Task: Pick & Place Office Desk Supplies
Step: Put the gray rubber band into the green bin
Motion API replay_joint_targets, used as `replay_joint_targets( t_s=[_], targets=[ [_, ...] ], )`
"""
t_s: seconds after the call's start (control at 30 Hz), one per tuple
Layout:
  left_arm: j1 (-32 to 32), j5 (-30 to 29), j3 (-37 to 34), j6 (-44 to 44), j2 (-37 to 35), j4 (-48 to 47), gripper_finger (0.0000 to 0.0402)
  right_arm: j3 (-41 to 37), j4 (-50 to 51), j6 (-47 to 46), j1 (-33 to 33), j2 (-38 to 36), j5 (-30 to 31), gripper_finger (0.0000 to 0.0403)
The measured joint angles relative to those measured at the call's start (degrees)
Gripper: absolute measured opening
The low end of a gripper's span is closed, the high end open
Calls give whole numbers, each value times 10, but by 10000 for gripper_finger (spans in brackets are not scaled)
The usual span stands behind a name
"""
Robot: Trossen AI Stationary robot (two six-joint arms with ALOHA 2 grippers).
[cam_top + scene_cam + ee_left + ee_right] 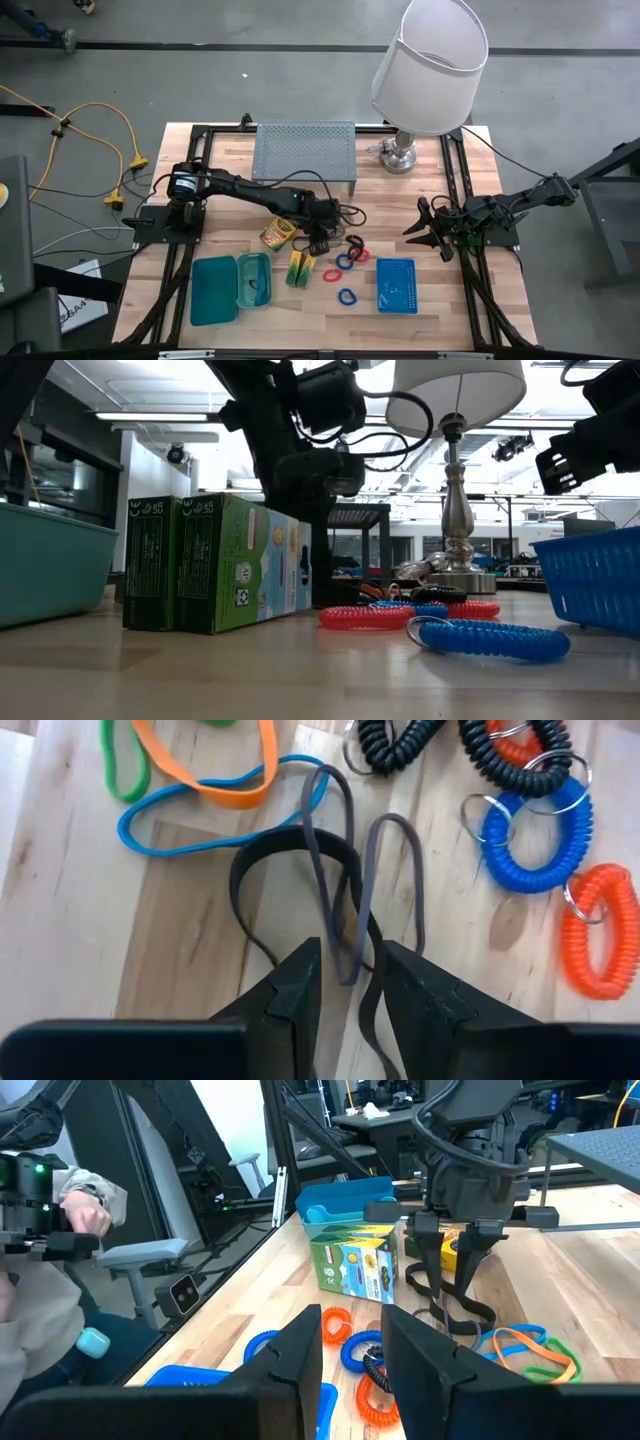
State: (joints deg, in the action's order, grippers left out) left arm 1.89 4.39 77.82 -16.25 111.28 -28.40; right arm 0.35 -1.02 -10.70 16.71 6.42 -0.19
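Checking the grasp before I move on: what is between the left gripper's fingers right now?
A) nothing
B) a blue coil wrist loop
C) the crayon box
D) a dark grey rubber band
D: the left wrist view shows the left gripper part open over a dark grey rubber band running between its fingers; the blue coil loop lies apart on the table.

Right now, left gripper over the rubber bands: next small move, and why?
Probably lower a little and close on the bands. The left gripper has its fingers part open over grey and black rubber bands, whose loops lie on the table across the blue band. They need to be gripped before a lift. The right gripper waits aside.
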Motion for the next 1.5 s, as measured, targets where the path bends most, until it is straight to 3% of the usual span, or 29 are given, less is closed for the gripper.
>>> replay_joint_targets(
  t_s=[0.77,1.2,1.5],
  targets=[
    [2,0,0,14,2,-3,98,0,0,0,0,0,0,94],
    [2,0,0,13,2,-3,27,0,0,0,0,0,0,94],
    [3,1,0,12,2,-4,2,0,0,0,0,0,0,94]
  ],
)
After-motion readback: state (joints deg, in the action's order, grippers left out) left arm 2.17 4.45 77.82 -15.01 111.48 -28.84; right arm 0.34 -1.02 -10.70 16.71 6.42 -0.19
